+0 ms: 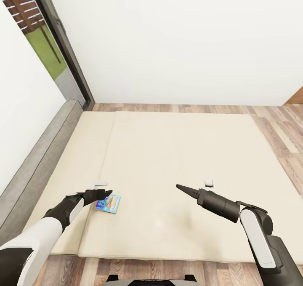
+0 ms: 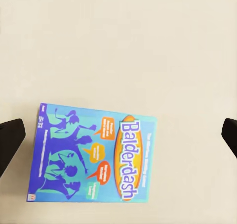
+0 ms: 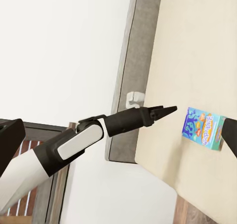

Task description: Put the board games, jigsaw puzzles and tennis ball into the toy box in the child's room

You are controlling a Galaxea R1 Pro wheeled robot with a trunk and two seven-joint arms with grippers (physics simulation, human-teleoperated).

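1. Landmark: the bed (image 1: 168,159), a wide cream mattress with a grey headboard (image 1: 38,168) along one side and wood floor (image 1: 277,126) round the rest.
2. One board game (image 1: 108,203), the blue Balderdash box, lies flat on the bed near its foot edge, toward the headboard side. The left wrist view has it (image 2: 94,155) face up directly beneath the camera.
3. Left gripper (image 1: 103,193) hangs just above the box's headboard-side edge, apart from it. Its fingers (image 2: 10,137) stand spread wide at either side of the box, holding nothing.
4. Right gripper (image 1: 182,188) hovers over the middle of the bed's foot end, well apart from the box. From the head view its fingers look pressed to a point, yet dark fingertips (image 3: 10,135) sit wide apart at the right wrist view's edges; I cannot tell its state.
5. Progress, judged: early. This game is not yet lifted. The second bed game, the table and the toy box are out of frame, so their state is unknown.
6. Next, likely: lower the left gripper and close on the box.
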